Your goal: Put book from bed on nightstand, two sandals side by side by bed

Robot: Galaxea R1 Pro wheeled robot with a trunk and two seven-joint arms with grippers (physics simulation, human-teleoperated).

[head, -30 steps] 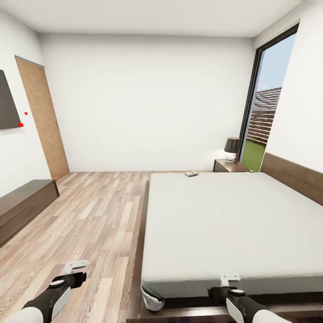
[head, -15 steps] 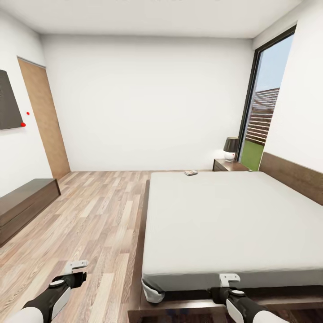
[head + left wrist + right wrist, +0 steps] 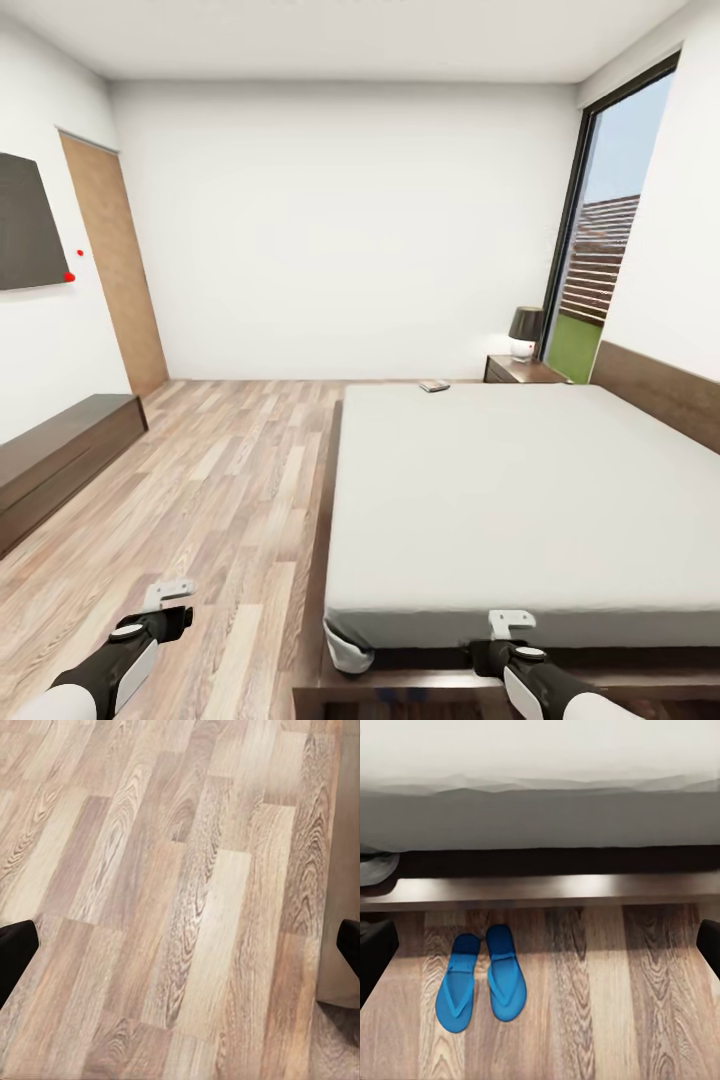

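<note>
The book (image 3: 433,386) lies at the far edge of the grey bed (image 3: 520,490), close to the dark nightstand (image 3: 520,370). Two blue sandals (image 3: 456,994) (image 3: 505,982) lie side by side on the wood floor just off the bed's frame (image 3: 547,889), below my right gripper (image 3: 540,952). That gripper is open and empty, and it hangs at the near long side of the bed (image 3: 512,625). My left gripper (image 3: 165,598) hovers over bare floor, open and empty (image 3: 180,949).
A lamp (image 3: 525,333) stands on the nightstand beside a tall window (image 3: 610,260). A long low bench (image 3: 60,455) runs along the left wall under a dark panel (image 3: 28,235), with a tan door (image 3: 115,270) beyond it. Wide floor (image 3: 230,480) separates bench and bed.
The whole head view has shifted a little to the left, so the camera has turned. Book and bed have shifted a little to the right relative to both grippers.
</note>
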